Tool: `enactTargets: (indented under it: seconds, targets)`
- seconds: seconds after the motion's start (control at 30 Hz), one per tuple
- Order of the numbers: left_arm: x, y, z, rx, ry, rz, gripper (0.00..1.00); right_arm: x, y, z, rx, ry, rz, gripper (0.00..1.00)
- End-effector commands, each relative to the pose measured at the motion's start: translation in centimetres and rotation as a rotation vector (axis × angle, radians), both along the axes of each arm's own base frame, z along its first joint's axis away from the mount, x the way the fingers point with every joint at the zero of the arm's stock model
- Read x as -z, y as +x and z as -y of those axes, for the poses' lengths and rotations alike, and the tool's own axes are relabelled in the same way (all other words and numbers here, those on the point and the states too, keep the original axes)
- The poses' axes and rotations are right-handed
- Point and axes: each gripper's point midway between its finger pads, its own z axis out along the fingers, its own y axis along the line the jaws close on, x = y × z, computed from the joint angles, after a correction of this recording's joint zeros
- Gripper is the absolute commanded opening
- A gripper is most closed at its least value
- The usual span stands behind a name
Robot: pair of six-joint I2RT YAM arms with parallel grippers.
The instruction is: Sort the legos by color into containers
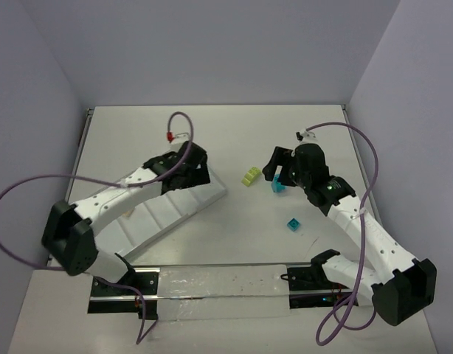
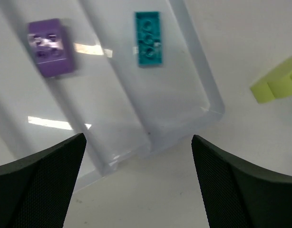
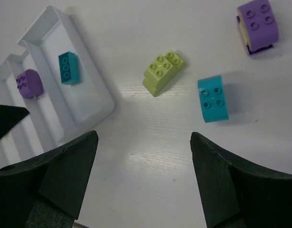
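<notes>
A teal brick [image 2: 148, 38] lies flat in the end compartment of the white tray [image 2: 177, 95]; a purple brick [image 2: 50, 47] sits in the compartment next to it. Outside the tray, on the tabletop [image 1: 234, 133], a lime brick [image 3: 164, 72] lies near the tray's end wall; a loose teal brick [image 3: 213, 99] lies just beside the lime one, apart from it; a loose purple brick [image 3: 257, 21] sits farther off, with a beige edge showing at its side; another small teal brick [image 1: 293, 223] lies alone nearer the arm bases. The left claw [image 2: 137, 137] hangs over the tray's end, spread wide and empty; the right claw [image 3: 143, 135] hovers above the lime and loose teal bricks, also wide and holding nothing.
</notes>
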Motion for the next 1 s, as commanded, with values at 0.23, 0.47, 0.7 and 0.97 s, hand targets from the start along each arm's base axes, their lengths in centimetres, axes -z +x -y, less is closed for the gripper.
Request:
enactTargets:
  seconds: [0.23, 0.47, 0.7, 0.97]
  targets:
    - [1.2, 3.0, 15.9, 0.558, -0.028, -0.001, 0.98, -4.9, -1.5, 6.4, 0.286, 0.038, 0.194, 0.86]
    - [3.0, 4.6, 20.3, 0.716, -0.003, -0.001, 0.98, -5.8, -1.8, 5.8, 0.235, 0.037, 0.209, 0.86]
    - [5.1, 5.8, 22.6, 0.745, 0.036, -0.013, 0.99, -6.0, -1.5, 4.9, 0.196, 0.059, 0.205, 0.86]
    - [6.7, 7.1, 23.7, 0.732, 0.054, -0.015, 0.91, -6.1, -1.5, 4.3, 0.162, 0.065, 0.195, 0.86]
